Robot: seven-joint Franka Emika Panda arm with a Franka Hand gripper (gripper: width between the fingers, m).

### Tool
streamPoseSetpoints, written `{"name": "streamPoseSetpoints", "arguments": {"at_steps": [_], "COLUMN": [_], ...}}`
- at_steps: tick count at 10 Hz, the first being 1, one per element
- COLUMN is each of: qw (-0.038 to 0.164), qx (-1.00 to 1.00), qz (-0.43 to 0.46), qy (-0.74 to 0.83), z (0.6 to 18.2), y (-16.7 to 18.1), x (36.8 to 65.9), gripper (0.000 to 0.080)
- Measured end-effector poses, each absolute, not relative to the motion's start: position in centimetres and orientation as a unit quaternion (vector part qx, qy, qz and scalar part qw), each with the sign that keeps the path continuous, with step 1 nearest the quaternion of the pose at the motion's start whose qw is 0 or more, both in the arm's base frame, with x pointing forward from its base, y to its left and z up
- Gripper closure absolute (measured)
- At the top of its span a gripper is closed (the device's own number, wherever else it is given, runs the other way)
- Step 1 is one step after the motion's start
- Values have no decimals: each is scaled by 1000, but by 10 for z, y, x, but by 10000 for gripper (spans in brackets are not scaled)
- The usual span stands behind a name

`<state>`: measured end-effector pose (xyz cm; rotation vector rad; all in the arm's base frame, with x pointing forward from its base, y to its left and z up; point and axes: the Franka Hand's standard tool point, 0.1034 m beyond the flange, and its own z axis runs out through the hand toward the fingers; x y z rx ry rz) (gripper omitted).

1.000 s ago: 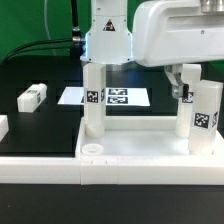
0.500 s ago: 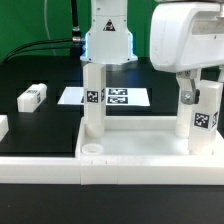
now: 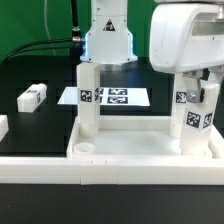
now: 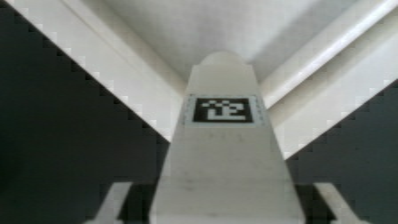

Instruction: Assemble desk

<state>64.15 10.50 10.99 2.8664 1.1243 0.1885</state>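
The gripper has come down around the top of the right leg, and its fingers now flank that post in the wrist view, where half a second ago they stood wide and clear of it. The jaws have drawn in and look clamped on the leg, though neither view shows the contact plainly, so the grasp is likely rather than certain.

The top has shifted with this: it now sits further toward the exterior view's left than it did, and all three upright legs have moved with it. The left leg stands in its corner socket, and an empty socket shows at the near corner just below it. Two more loose legs lie on the black table, one well apart from the top and one cut off at the frame's edge. The marker board lies behind the top.

I judge the arm is about to screw or seat the right leg; the shift suggests the top is not firmly braced and may slide again.
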Motion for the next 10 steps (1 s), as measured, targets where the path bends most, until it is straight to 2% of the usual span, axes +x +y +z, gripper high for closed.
{"name": "streamPoseSetpoints", "arguments": {"at_steps": [2,4,10], "qw": [26,19,-12], "qx": [940,968,987], "qz": [61,62,73], "qy": [336,241,-140], "z": [110,109,108], "y": [105,104,107], "x": [641,641,638], "gripper": [501,501,503]}}
